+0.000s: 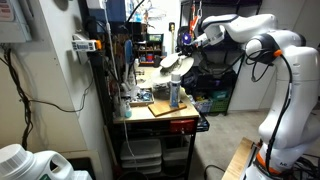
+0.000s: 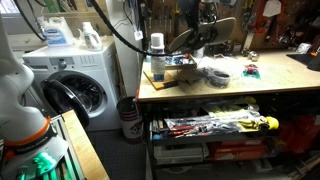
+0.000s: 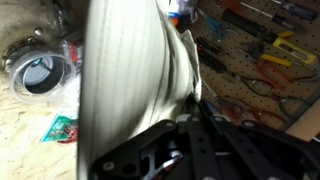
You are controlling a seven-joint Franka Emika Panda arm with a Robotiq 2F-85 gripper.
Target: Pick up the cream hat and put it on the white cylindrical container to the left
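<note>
Hanging in the air, the cream hat (image 1: 172, 62) is pinched between our jaws, its wide brim tilted steeply below the gripper (image 1: 185, 44). We see it just above the white cylindrical container (image 1: 175, 93) and apart from it; the container stands upright on the wooden surface (image 1: 160, 112). In the wrist view the hat's ribbed fabric fills the middle, a roll of tape (image 3: 40, 75) lies on the surface beyond, and a pegboard (image 3: 260, 60) of tools shows alongside. A washing machine (image 2: 70, 85) stands beside the bench.
</note>
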